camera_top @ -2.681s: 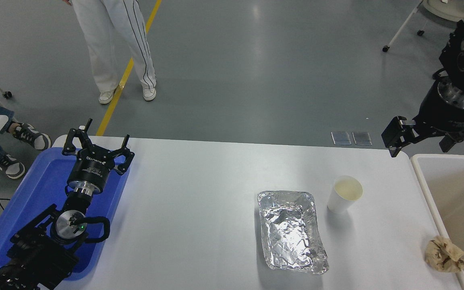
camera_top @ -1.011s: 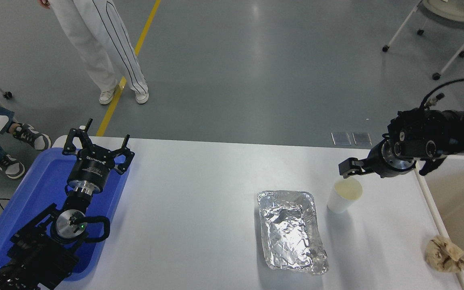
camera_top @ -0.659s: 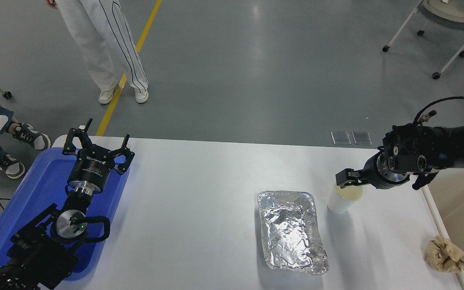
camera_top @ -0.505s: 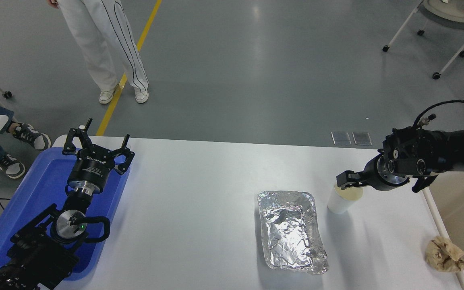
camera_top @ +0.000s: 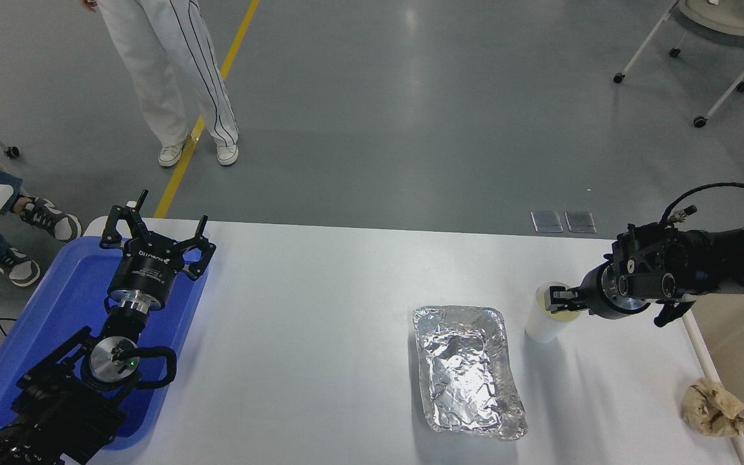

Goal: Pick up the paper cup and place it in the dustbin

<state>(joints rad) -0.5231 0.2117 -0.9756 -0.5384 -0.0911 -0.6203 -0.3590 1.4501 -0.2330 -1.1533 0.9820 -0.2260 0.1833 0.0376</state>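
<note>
The paper cup [camera_top: 542, 323] stands upright on the white table [camera_top: 320, 336], just right of the foil tray. My right gripper [camera_top: 561, 300] comes in from the right edge, pointing mostly down, with its fingers pinched on the cup's right rim; the rim looks squeezed narrower. The dustbin [camera_top: 701, 352] shows only as a cream rim and beige inside at the far right edge, behind my right arm. My left gripper [camera_top: 155, 216] is parked open and empty over the blue tray at the lower left.
A crinkled foil tray [camera_top: 469, 368] lies left of the cup. A crumpled brown paper ball [camera_top: 713, 407] lies by the dustbin's rim. A blue tray [camera_top: 55, 310] is at the left. A person's legs [camera_top: 178, 77] stand beyond the table's far left.
My right gripper came almost straight down to the cup, lowered onto its right rim and closed there. The cup's mouth now looks narrower. The left arm has not moved.
</note>
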